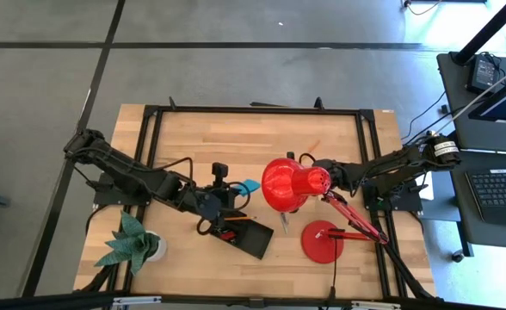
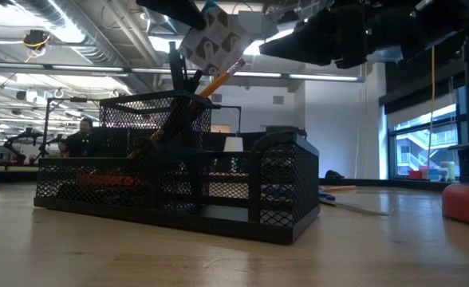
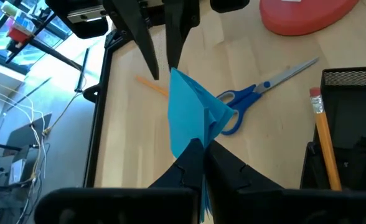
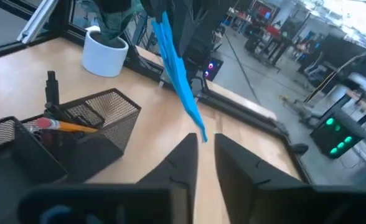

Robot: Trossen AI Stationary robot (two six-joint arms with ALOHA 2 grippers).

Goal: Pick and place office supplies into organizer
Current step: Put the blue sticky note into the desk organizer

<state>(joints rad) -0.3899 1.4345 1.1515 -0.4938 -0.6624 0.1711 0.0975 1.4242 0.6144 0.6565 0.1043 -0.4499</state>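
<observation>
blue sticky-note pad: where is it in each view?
High: sticky-note pad just left of the lamp shade.
Low: top centre, pale underside.
Left wrist: centre, in left hand.
Right wrist: hanging above right hand.
Shared landmark: the organizer.

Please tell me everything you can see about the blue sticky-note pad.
The blue sticky-note pad is a thin, bright blue stack of paper, bent into a fold. It hangs in the air above the wooden table, beside the black mesh organizer. The left end effector is shut on one edge; the right end effector has its fingers slightly parted at the opposite edge. Blue-handled scissors lie below it.
</observation>
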